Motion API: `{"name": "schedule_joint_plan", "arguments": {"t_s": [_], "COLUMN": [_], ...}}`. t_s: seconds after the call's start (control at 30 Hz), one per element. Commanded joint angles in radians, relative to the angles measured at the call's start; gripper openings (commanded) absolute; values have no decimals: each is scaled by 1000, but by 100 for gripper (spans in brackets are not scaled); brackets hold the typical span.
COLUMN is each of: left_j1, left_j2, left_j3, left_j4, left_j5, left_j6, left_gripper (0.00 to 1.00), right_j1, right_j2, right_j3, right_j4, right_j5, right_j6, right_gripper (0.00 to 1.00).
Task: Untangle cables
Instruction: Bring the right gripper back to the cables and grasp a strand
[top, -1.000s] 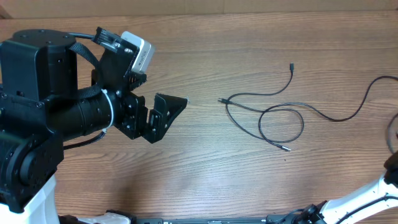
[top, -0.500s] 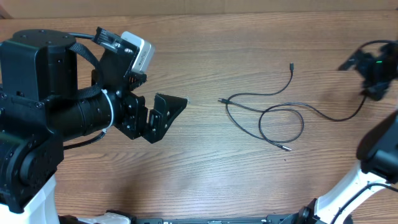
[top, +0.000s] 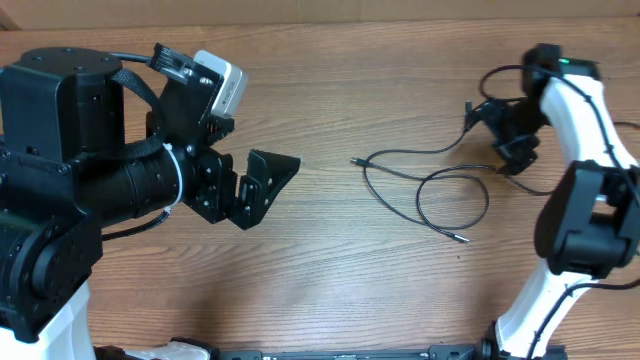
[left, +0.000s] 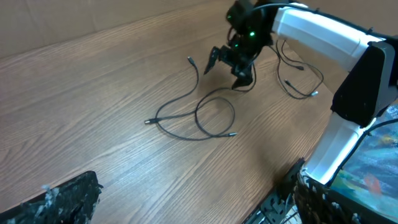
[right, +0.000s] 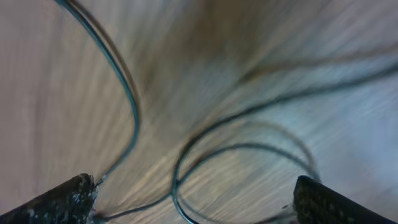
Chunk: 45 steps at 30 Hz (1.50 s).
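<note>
Overhead: brown wood-grain table (top: 330, 270) holds looped cables (top: 418, 205); left fingers (top: 272, 172) and right fingers (top: 513, 160) spread apart.

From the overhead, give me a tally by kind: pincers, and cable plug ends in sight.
Pincers: 2 (left pincer, right pincer, both open)
Cable plug ends: 3
Total: 5

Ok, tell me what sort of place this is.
Most likely a robotics lab bench: a plain wooden table, a black robot arm and a white robot arm reaching over it, and thin loose cables laid out.
</note>
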Motion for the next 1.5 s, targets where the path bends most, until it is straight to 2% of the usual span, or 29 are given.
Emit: {"name": "schedule_joint_plan", "arguments": {"t_s": [0.0, 0.17, 0.37, 0.5, 0.63, 0.77, 0.93, 1.1, 1.13, 1.17, 1.2, 1.23, 1.37, 1.47], "left_j1": [7, 7, 7, 7, 7, 7, 7, 7, 7, 7, 7, 7, 7, 7], "left_j2": [3, 2, 3, 3, 2, 3, 3, 3, 3, 3, 3, 3, 4, 12], "left_j3": [0, 0, 0, 0, 0, 0, 0, 0, 0, 0, 0, 0, 0, 0], "left_j4": [-2, -2, -2, -2, -2, -2, -2, -2, -2, -2, -2, -2, -2, -2], "left_j5": [-13, -13, -11, -11, -11, -11, -11, -11, -11, -10, -8, -8, -8, -8], "left_j6": [13, 13, 19, 19, 19, 19, 20, 19, 19, 19, 19, 19, 19, 19], "left_gripper": [100, 100, 100, 100, 100, 100, 100, 99, 100, 100, 100, 100, 100, 100], "right_j1": [41, 71, 71, 73, 73, 69, 69, 66, 64, 62, 61, 60, 56, 56], "right_j2": [-37, -36, -36, -36, -36, -37, -38, -38, -38, -38, -38, -38, -38, -61], "right_j3": [-2, -2, -3, -33, -108, -177, -256, -389, -415, -443, -467, -484, -517, -507], "right_j4": [-4, -27, -72, -62, 5, 79, 165, 338, 384, 437, 481, 507, 573, 629], "right_j5": [116, 188, 322, 335, 359, 385, 395, 358, 338, 311, 289, 278, 259, 219], "right_j6": [203, 370, 372, 373, 358, 279, 276, 267, 240, 203, 176, 171, 150, 31], "right_gripper": [100, 100, 100, 100, 100, 100, 100, 98, 87, 65, 32, 4, 4, 4]}}
